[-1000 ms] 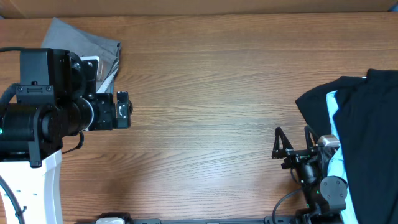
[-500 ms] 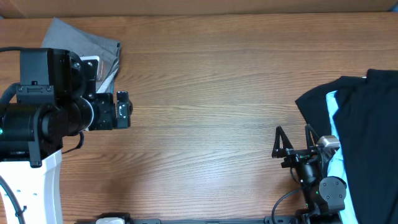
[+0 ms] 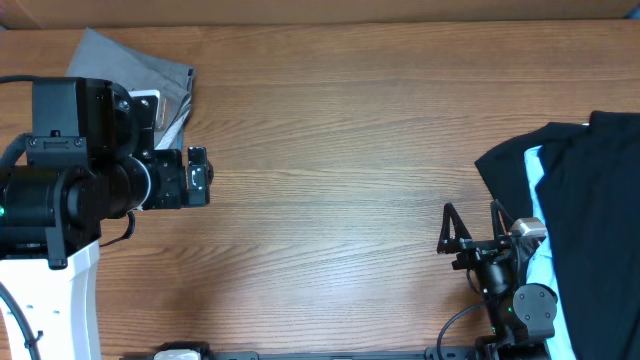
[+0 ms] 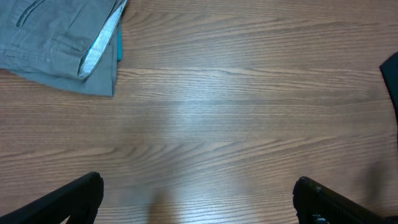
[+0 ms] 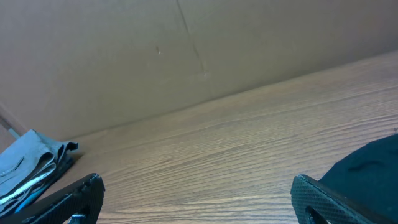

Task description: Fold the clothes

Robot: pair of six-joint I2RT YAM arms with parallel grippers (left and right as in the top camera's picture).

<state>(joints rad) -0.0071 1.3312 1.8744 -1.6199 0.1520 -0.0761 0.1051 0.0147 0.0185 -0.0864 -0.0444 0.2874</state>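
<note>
Folded grey shorts [image 3: 135, 72] lie at the table's far left corner, partly hidden under my left arm; they show in the left wrist view [image 4: 59, 40] with a pale striped lining at the edge, and small in the right wrist view [image 5: 31, 165]. A pile of black garments [image 3: 585, 215] with a light-blue piece [image 3: 535, 175] lies at the right edge; its black edge shows in the right wrist view [image 5: 367, 165]. My left gripper [image 4: 199, 196] is open and empty above bare wood. My right gripper [image 3: 470, 222] is open and empty next to the black pile.
The wooden table [image 3: 340, 150] stretches between the two arms. A brown cardboard wall [image 5: 186, 56] stands along the far edge. The left arm's black body [image 3: 70, 180] covers the table's left side.
</note>
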